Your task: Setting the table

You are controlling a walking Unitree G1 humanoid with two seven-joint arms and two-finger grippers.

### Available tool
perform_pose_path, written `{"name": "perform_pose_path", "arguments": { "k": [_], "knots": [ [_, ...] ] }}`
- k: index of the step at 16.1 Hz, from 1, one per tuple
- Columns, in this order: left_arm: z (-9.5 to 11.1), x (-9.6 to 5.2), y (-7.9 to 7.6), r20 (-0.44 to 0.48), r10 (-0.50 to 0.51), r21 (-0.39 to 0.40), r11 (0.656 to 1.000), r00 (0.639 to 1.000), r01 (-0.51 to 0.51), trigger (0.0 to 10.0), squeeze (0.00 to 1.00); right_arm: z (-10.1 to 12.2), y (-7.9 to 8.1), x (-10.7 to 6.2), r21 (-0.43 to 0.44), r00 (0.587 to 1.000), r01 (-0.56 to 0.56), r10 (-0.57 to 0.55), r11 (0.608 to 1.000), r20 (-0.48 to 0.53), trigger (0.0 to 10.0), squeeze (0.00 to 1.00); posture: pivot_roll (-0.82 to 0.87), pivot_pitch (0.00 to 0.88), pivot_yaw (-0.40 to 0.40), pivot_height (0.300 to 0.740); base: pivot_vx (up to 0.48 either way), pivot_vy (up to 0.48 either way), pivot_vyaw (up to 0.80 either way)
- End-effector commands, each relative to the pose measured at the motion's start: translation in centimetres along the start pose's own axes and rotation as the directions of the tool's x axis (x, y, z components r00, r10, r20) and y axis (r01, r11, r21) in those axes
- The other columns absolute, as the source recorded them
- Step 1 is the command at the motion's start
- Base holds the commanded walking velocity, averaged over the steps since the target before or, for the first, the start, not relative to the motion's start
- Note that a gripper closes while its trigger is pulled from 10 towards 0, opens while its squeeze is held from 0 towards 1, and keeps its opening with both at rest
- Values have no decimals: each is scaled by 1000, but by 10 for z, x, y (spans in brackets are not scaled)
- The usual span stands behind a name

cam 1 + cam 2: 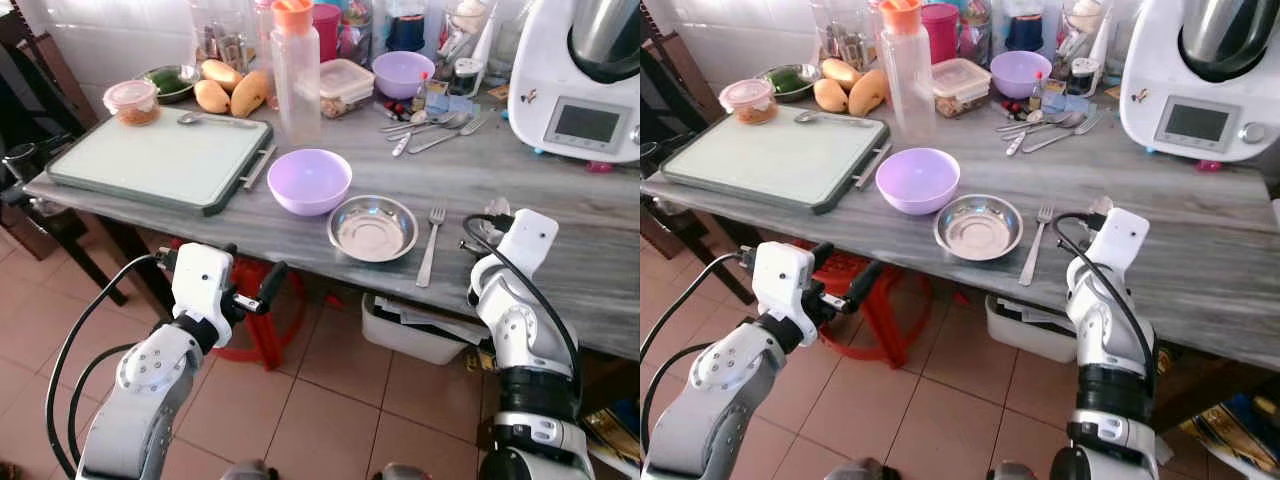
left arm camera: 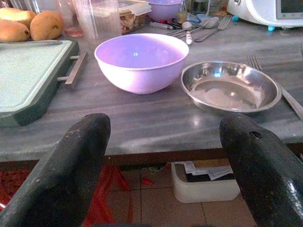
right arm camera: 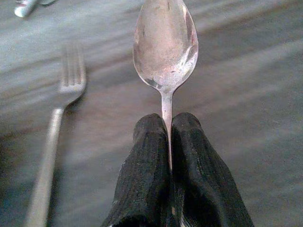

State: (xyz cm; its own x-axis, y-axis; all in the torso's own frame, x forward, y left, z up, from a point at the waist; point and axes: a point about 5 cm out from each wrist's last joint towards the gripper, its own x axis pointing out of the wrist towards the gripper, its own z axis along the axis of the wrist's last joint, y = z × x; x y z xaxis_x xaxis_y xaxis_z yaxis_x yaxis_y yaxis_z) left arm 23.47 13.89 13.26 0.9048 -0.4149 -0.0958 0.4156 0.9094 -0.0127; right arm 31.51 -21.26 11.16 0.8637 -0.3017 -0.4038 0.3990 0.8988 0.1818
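Right gripper [image 3: 168,137] is pinching a spoon [image 3: 165,45] by its handle, bowl forward, over the grey table [image 1: 560,240] at centre right of the head view, just beside a fork [image 1: 432,245]. Left gripper [image 2: 165,156] is hanging wide apart just off the table edge, lower left, facing a lilac bowl [image 1: 309,180] and steel dish [image 1: 372,228] sitting side by side at frame centre.

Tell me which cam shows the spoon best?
Right wrist view: the spoon sits centered, bowl up close, handle pinched in the right end effector. In the eye views that arm hides nearly all of it.
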Motion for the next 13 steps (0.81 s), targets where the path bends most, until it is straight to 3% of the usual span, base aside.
{"name": "perform_pose_path", "arguments": {
  "k": [1,4,6,11,13],
  "knots": [
    [6,1,5,35,36,8,999,999,-36,10000,0,6,-2,-1,3,1000,11,-11,1000,24,10000,0,12,11,39,740,0,0,-800],
    [12,7,20,81,178,3,984,981,-179,10000,0,12,-10,-3,-17,997,43,-42,999,70,10000,0,-5,0,34,740,0,0,-800],
    [13,10,19,92,168,-4,986,981,-169,10000,0,13,-9,-2,-12,997,36,-35,999,70,10000,0,-10,0,32,740,0,0,-800],
    [15,13,14,119,142,-15,990,983,-141,10000,0,15,-5,1,-33,997,20,-18,999,73,10000,0,-9,0,28,740,310,0,-785],
    [15,13,14,120,152,-12,988,981,-152,10000,0,14,-5,1,-35,997,14,-11,999,76,10000,0,-10,0,28,740,0,0,0]
  ]
}}
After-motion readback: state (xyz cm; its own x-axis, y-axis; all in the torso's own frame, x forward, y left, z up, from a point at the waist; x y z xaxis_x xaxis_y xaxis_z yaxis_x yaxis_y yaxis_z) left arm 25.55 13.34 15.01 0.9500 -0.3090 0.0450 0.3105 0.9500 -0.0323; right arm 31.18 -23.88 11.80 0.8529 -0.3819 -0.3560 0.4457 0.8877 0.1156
